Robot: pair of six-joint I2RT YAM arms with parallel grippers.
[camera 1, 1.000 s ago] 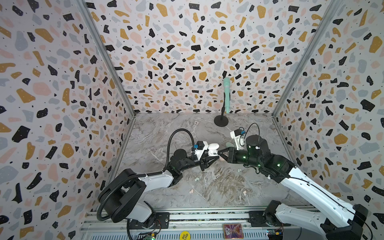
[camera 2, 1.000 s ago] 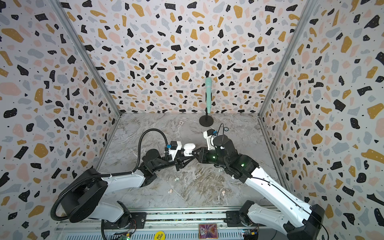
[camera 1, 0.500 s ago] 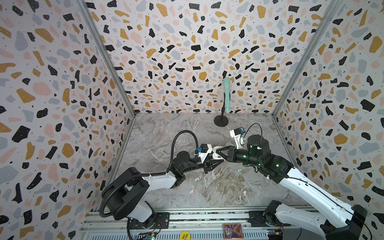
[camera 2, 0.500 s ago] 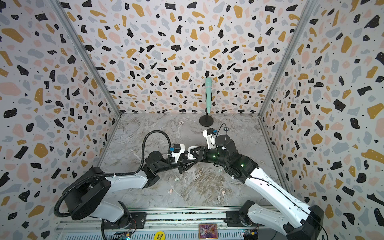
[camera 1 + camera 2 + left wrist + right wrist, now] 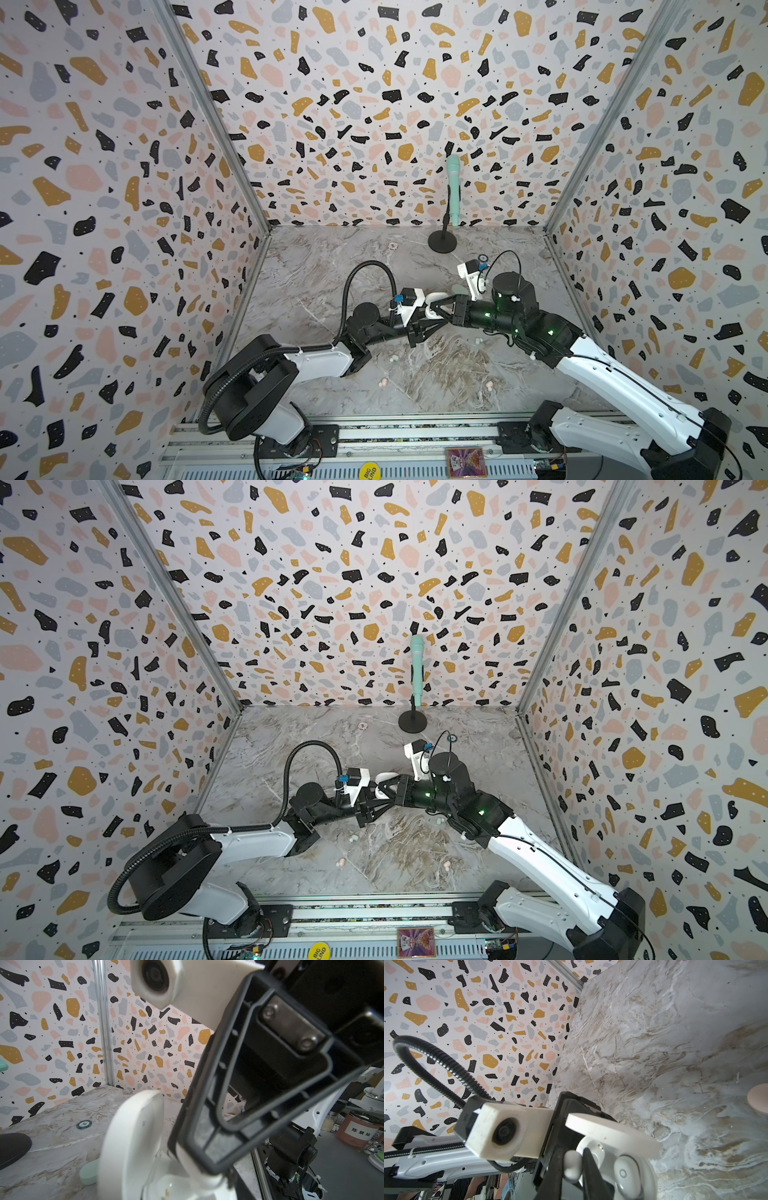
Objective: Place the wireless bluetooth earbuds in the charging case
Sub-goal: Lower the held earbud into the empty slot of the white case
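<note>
A mint microphone (image 5: 453,189) on a black stand (image 5: 442,242), poker chip (image 5: 84,1124) near.

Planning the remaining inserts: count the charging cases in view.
3. White one, open, in the left gripper; mint one on the table; pink one on the table, cut off in the right wrist view. More may be hidden.

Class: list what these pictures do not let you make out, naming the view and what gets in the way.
- In both top views the white case sits between the left gripper and right gripper: its sockets are hidden.
- In a top view the loose earbuds are too small to show detail.
- Right wrist view: a pink disc is cut off by the edge.
- Left wrist view: the mint case is half behind the white lid.
</note>
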